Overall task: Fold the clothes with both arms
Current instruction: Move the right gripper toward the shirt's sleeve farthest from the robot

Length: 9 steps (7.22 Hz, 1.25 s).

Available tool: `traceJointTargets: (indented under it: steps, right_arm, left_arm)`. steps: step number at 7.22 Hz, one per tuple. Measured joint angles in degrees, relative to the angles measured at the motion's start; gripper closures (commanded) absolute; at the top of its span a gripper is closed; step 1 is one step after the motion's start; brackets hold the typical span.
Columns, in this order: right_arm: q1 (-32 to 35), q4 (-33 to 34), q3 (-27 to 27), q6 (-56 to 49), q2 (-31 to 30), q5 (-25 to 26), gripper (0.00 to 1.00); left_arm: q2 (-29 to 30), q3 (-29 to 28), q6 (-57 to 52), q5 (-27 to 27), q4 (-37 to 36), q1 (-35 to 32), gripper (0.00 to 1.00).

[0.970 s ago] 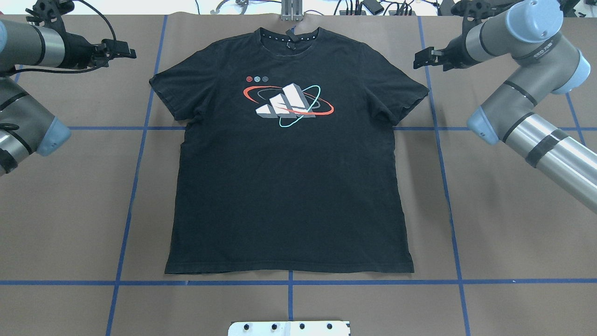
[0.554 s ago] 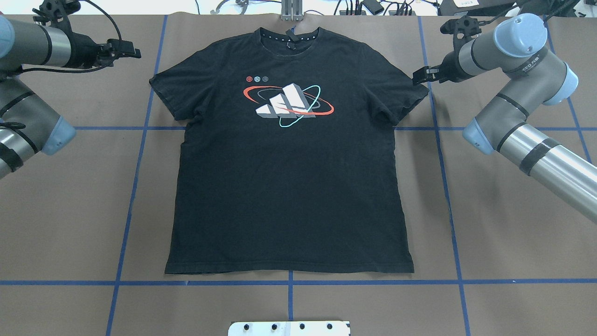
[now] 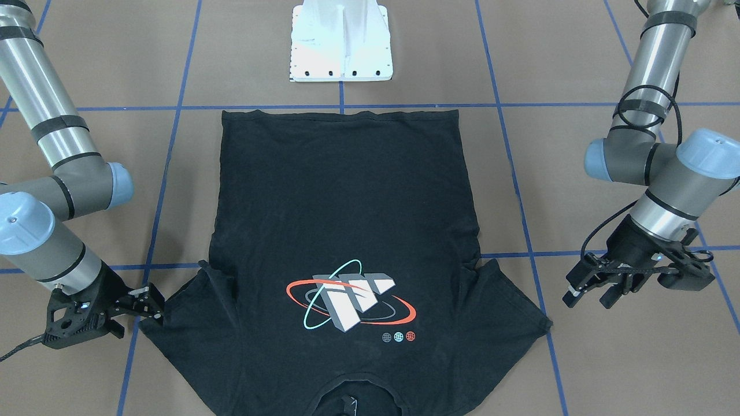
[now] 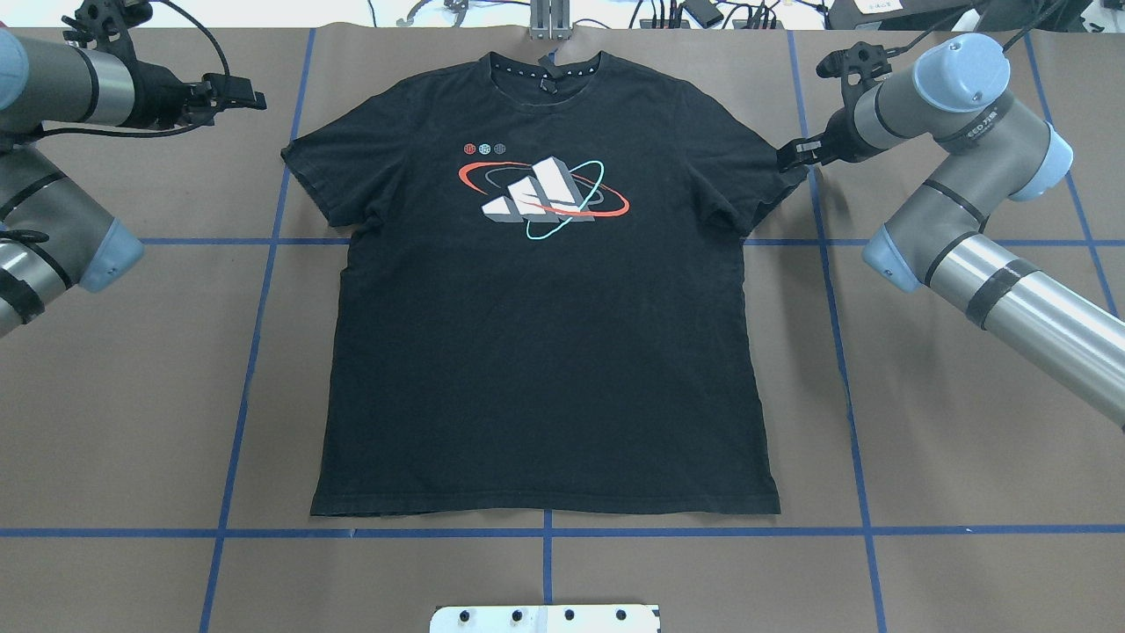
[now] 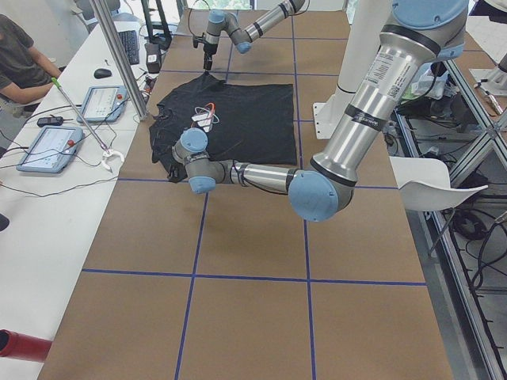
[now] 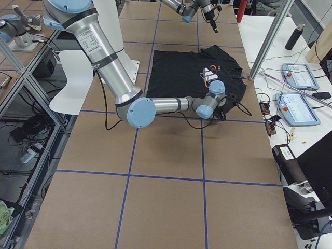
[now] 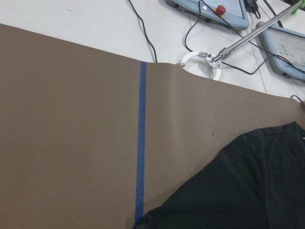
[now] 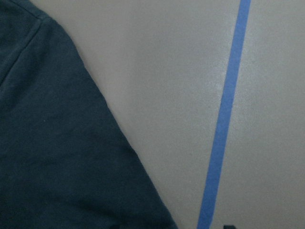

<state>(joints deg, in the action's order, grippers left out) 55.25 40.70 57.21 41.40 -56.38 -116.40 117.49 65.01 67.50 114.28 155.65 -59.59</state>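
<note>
From my console, the black T-shirt lies flat and face up on the brown table. Its graphic is showing, and the white pedestal base sits just past its hem. The right arm is bent at the elbow outboard of the shirt, with its wrist angled inward and down. This puts the right gripper right at the tip of the sleeve on that side. In the front-facing view its fingers look slightly spread and have the sleeve's tip between them, not yet gripped. The right wrist camera shows the sleeve's edge close up. The left arm reaches in level from the opposite side. The left gripper hovers well apart from the other sleeve, off toward the collar end, and its fingers are spread. The left wrist camera looks down on bare table, with that sleeve only in the corner. Compared with a second ago, the right gripper has dropped from beside the shoulder to the sleeve tip and has closed in further over the last half second. The left gripper has only edged a little toward the shirt. The shirt itself has not shifted.
</note>
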Motion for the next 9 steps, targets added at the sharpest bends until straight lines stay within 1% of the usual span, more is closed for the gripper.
traceJointTargets:
  steps: [6, 7, 8, 9]
  right_arm:
    - [-0.61, 0.01, -0.21, -0.29, 0.42, -0.41, 0.37]
    - [-0.63, 0.05, -0.18, -0.33, 0.32, -0.72, 0.47]
    - [-0.64, 0.07, -0.18, -0.34, 0.24, -1.06, 0.62]
    - [-0.58, 0.08, -0.17, -0.35, 0.23, -1.32, 0.85]
  left_arm:
    - [-0.07, 0.09, 0.02, 0.07, 0.00, 0.00, 0.01]
    - [-0.06, 0.17, 0.06, 0.09, 0.00, 0.00, 0.01]
    - [-0.07, 0.23, 0.08, 0.13, 0.00, 0.00, 0.01]
    - [-0.06, 0.30, 0.08, 0.17, 0.00, 0.00, 0.01]
